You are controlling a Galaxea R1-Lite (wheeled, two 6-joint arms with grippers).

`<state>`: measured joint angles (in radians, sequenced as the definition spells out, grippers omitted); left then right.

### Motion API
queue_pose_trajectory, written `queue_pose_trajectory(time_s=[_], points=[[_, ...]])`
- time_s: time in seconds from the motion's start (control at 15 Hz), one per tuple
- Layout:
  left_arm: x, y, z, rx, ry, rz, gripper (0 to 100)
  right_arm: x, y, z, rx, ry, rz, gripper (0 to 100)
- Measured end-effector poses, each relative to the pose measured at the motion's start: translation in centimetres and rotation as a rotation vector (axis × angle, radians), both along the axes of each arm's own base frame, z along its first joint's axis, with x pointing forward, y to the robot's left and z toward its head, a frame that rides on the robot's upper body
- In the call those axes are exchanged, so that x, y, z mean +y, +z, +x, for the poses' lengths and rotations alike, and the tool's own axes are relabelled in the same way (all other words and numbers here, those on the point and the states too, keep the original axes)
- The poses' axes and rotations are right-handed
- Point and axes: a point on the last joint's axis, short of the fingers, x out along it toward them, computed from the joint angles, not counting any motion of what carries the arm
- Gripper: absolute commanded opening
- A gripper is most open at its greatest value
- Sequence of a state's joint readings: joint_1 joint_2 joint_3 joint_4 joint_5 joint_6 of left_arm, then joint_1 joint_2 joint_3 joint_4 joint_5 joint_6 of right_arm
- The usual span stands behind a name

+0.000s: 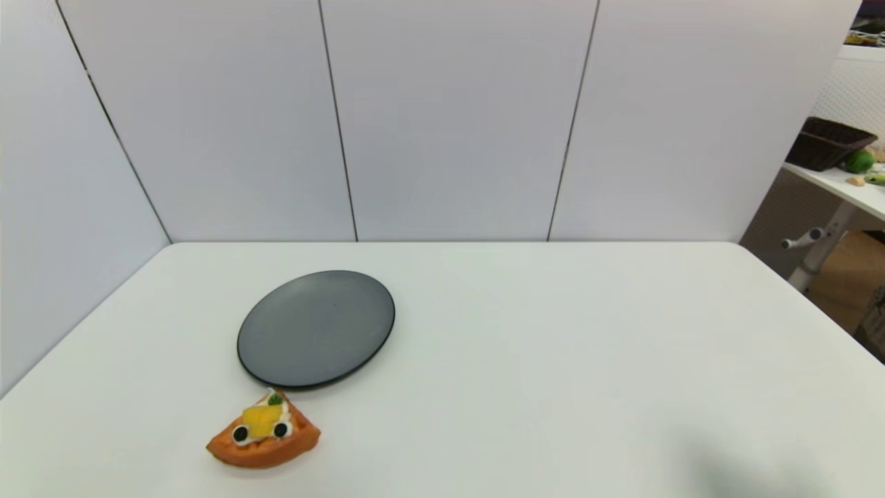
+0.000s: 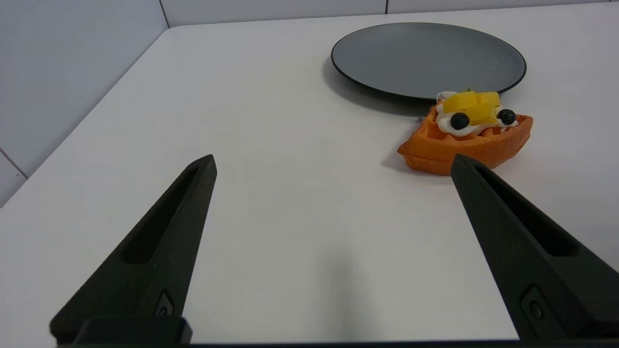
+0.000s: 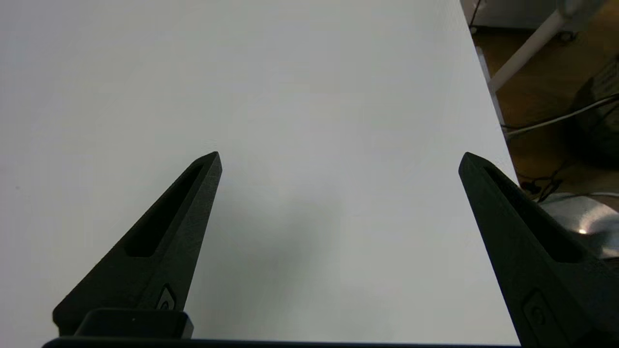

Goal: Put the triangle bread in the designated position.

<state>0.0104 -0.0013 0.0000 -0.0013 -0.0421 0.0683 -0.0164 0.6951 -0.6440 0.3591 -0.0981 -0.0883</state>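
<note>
The triangle bread [image 1: 263, 432] lies on the white tabletop near the front left, just in front of the dark plate; it is an orange-brown wedge with cream, a yellow chunk, two black dots and a green bit. In the left wrist view the triangle bread [image 2: 466, 133] sits beyond one fingertip of my left gripper [image 2: 333, 162], which is open and holds nothing. My right gripper [image 3: 338, 159] is open too, over bare tabletop near the table's right edge. Neither gripper shows in the head view.
A dark grey round plate [image 1: 316, 328] rests on the table left of centre, its rim [image 2: 428, 57] almost touching the bread. White wall panels stand behind and to the left. Beyond the table's right edge [image 3: 488, 82] lie floor, cables and another table.
</note>
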Motion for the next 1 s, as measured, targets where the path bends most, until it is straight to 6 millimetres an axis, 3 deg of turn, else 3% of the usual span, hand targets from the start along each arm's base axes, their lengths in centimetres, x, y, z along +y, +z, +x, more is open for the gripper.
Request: queue_pose_trajectory(time_s=[0.27, 0.47, 0.73, 1.0], points=[[0.0, 0.0, 0.0, 0.000, -0.001, 0.000, 100, 0.1, -8.9, -3.7, -0.199, 0.047, -0.059, 100], [0.0, 0.0, 0.0, 0.000, 0.000, 0.000, 100, 0.3, -12.6, -5.7, -0.335, 0.139, -0.045, 100], [0.0, 0.0, 0.0, 0.000, -0.001, 0.000, 100, 0.3, -14.1, -6.3, -0.398, 0.090, 0.103, 100], [0.0, 0.0, 0.0, 0.000, 0.000, 0.000, 100, 0.3, -14.2, -6.5, -0.417, 0.087, 0.111, 100]])
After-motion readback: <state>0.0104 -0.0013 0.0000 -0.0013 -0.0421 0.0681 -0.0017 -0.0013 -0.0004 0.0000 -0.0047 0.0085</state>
